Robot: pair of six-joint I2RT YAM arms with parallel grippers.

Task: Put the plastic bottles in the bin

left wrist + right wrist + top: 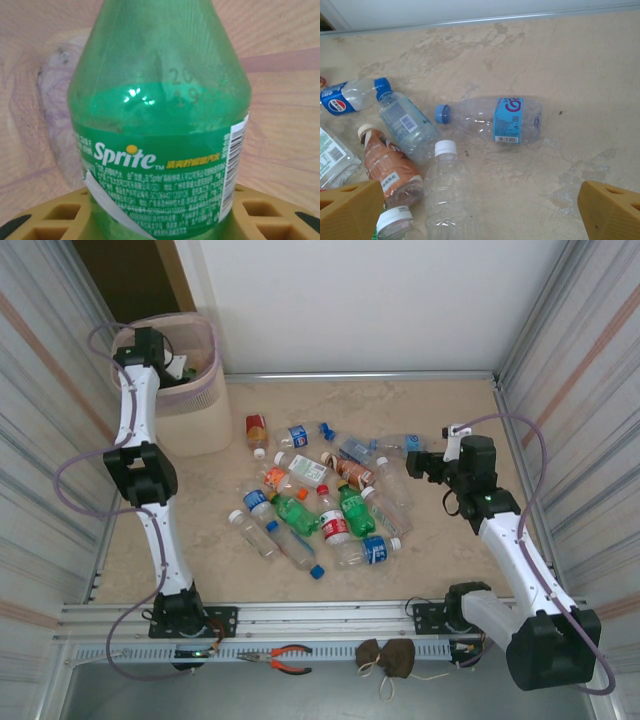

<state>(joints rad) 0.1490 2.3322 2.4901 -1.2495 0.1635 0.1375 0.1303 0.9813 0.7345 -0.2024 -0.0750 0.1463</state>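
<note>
Green soda bottle (pixel 160 125) sits pinched in my left gripper (pixel 170 368) over the bin (pixel 200 412) at the table's (pixel 450 410) far left corner; letting go comes next. My right gripper (pixel 420 466) hangs spread above the bottles (pixel 320 502) mid-table, needing to pick one.

Pale-pink mesh bin (pixel 200 418) upright at far-left corner of bench (pixel 440 415). Green Sprite bottle (pixel 160 125) gripped at bin opening. Other plastic bottles (pixel 320 502) lie flat in loose pile mid-bench: clear, green, brown; red, blue, orange labels. Clear blue-label bottle (pixel 490 120), blue cap, lies at pile's right edge.
</note>
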